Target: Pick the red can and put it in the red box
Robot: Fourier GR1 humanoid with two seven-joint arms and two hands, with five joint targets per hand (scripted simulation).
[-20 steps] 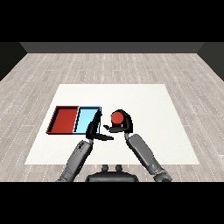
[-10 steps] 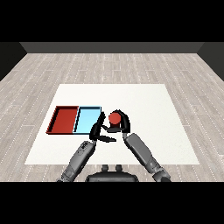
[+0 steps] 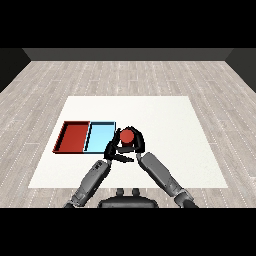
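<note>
right hand (image 3: 136, 144): curled round red can (image 3: 127, 136) | left hand (image 3: 113, 151): fingers straight, just beside can | can beside light blue tray (image 3: 99, 138), red tray (image 3: 73, 137) beyond

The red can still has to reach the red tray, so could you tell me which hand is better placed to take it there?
The left hand, probably, though the right hand's fingers already curl round the red can. The left hand sits nearer the red tray but holds nothing.

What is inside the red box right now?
Nothing shows inside the red tray; its floor looks bare. The red can is outside it, held in the right hand, just past the light blue tray.
</note>
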